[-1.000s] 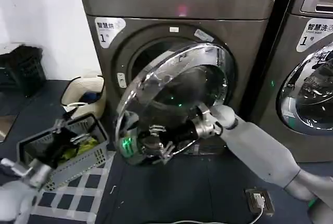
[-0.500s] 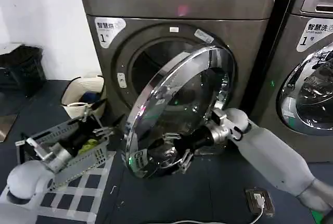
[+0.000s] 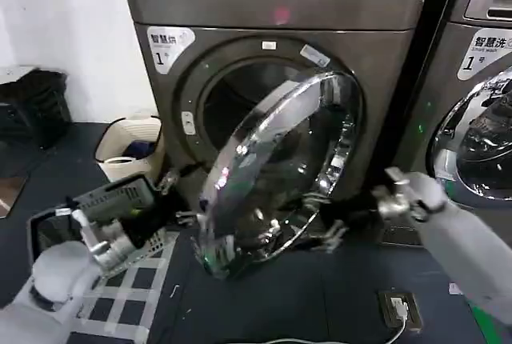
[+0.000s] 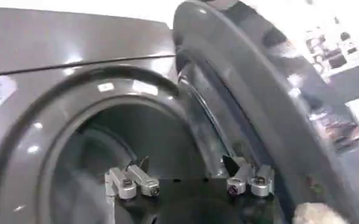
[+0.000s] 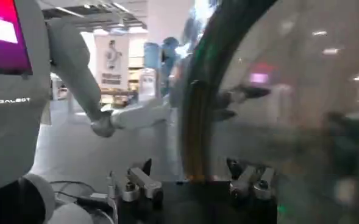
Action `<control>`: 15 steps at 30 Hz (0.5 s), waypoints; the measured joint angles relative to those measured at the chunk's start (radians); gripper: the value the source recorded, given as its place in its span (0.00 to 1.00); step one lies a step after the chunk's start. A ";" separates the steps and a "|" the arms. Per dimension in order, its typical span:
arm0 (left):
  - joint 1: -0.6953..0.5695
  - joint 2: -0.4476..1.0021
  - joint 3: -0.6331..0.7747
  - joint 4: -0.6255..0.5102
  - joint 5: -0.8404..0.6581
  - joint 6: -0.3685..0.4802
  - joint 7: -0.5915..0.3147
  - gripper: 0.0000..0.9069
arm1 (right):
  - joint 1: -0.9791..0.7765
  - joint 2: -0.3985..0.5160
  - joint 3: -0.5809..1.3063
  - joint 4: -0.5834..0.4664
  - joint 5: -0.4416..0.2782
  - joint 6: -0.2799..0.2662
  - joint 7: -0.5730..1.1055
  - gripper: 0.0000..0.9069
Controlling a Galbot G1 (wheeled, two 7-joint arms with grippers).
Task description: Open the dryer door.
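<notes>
On the front of the dryer (image 3: 276,80), the door (image 3: 276,180) is already swung partway out, hinged on the machine's right side, with its free edge sticking out toward the robot's left and the dark drum opening showing behind it. Chrome ring, dark glass in the middle, grey plastic on the inside. My guess is it's rigid and fairly heavy for its size, swings easily on the hinge, and that polished ring looks slippery, so pinching the chrome probably won't hold well. I'd stay off the glass too. Best bet seems to be hooking or pushing on the inner plastic rim near the free edge, farthest from the hinge, where you get the most leverage.

The left gripper (image 4: 188,182) is low by the door's free edge, pointed into the gap between the door's inner face and the drum opening. Its jaws stand wide apart with nothing between them, so it looks set to push from behind the door.

The right gripper (image 5: 194,182) is low on the outer side, just right of the ring, facing the glass. Jaws apart too, holding nothing.

Off at the floor's left side sit a grey basket (image 3: 120,200) and a white tub (image 3: 128,144) by the wall. Another machine (image 3: 472,120) stands just beside the dryer on the right.
</notes>
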 joint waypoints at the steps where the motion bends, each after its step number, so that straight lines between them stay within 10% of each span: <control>1: -0.006 -0.005 0.016 -0.001 0.005 -0.001 0.000 1.00 | -0.052 -0.027 0.048 0.018 0.012 0.010 0.004 1.00; 15: -0.163 -0.101 0.234 0.076 0.034 -0.016 -0.009 1.00 | -0.761 -0.102 0.831 0.138 0.113 0.121 0.107 1.00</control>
